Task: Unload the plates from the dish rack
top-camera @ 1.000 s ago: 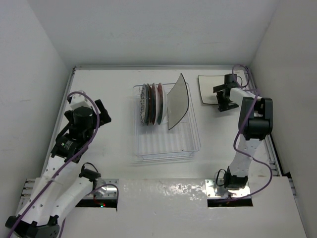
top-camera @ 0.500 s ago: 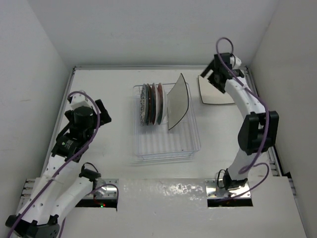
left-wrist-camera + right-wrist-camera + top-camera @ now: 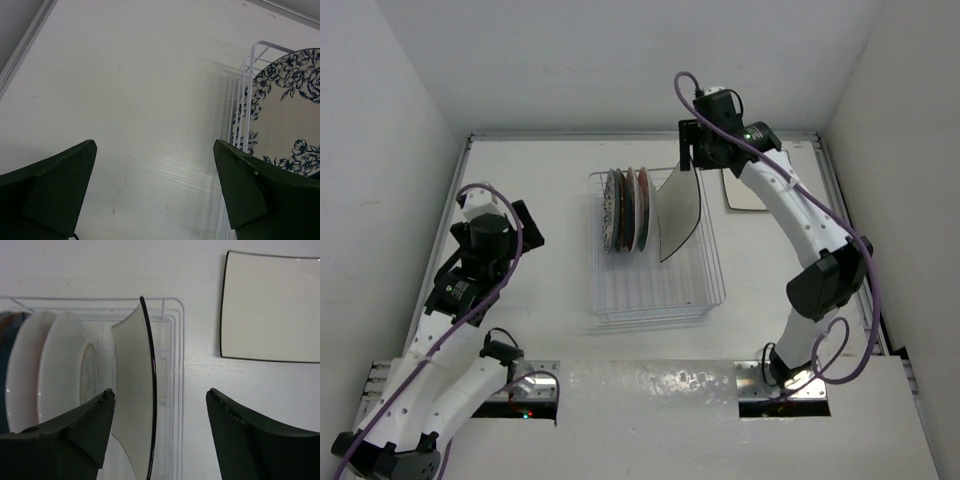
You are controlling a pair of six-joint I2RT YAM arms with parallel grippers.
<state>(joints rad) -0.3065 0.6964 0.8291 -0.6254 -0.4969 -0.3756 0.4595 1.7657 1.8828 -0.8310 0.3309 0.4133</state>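
Observation:
The dish rack stands mid-table. In it, several round plates stand on edge at the back left. A square white plate with a dark rim leans beside them. A second square plate lies flat on the table at the back right. My right gripper is open above the leaning plate's top edge, which sits between the jaws untouched; the flat plate shows right of it. My left gripper is open and empty left of the rack, facing the floral plate.
White walls close in the table on the left, back and right. The rack's wire rim is just right of my left gripper. The round plates' pale backs stand left of the right gripper. My right arm reaches over the table right of the rack.
My right arm has swung left from the flat square plate at the back right to above the leaning square plate in the rack. The left arm has not moved.

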